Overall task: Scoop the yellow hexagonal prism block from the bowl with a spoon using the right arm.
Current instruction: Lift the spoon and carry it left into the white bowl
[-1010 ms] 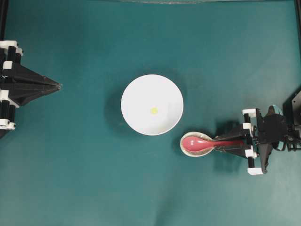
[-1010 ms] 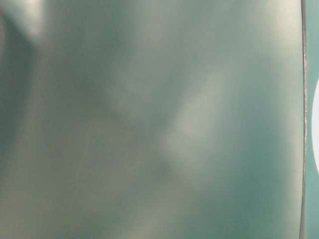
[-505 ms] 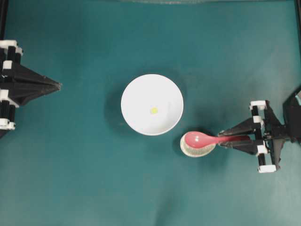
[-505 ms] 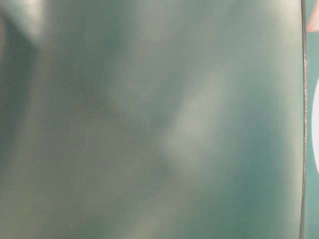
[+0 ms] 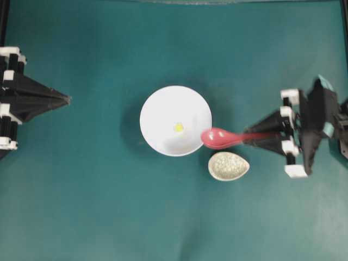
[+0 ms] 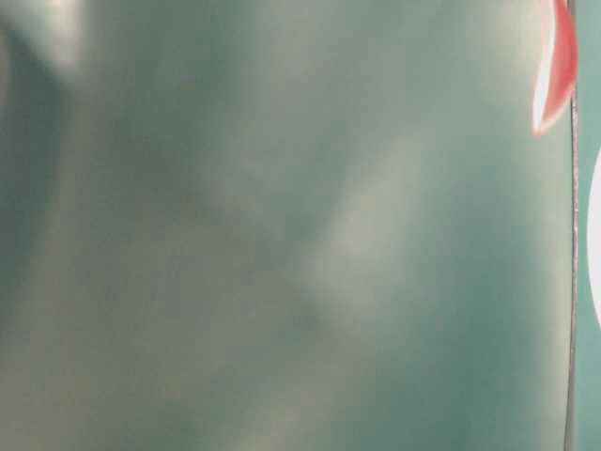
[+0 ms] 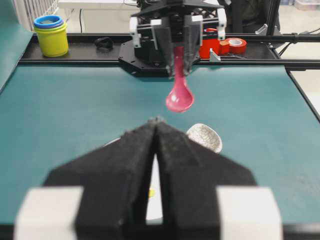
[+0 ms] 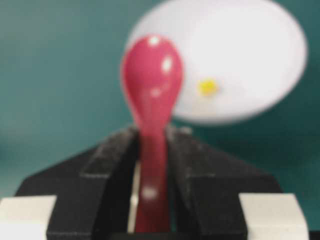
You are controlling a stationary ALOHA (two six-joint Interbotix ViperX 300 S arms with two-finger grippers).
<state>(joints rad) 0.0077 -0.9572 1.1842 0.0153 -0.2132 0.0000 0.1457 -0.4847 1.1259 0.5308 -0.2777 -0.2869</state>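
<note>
The yellow hexagonal prism block (image 5: 178,127) sits near the middle of the bowl (image 5: 157,109), a little toward your spoon side, loose on the white floor and touching nothing else. Your right tool (image 5: 255,137) is clamped on the handle of the spoon (image 5: 217,138), jaws pressed against the pink shaft on both sides, and the scoop hangs in the air at the bowl's near rim, overlapping it in the overhead view. The speckled spoon rest (image 5: 229,166) lies bare on the worktop (image 5: 98,206) just beside the bowl, under and to one side of the spoon. The left tool (image 5: 66,99) is parked well apart with its fingers together.

Watch the rim first. If you bring the scoop down too soon, its underside probably strikes the bowl's edge and shoves or tips the bowl. Nothing holds the bowl, so any sideways push likely slides it across the worktop.

The block is far smaller than the scoop and the bowl looks slick. If you sweep fast, you will probably knock the block ahead of the spoon and chase it up the far wall.

The handle is glossy and gripped near its end, so a hard press on the bowl may twist the spoon in the jaws.
</note>
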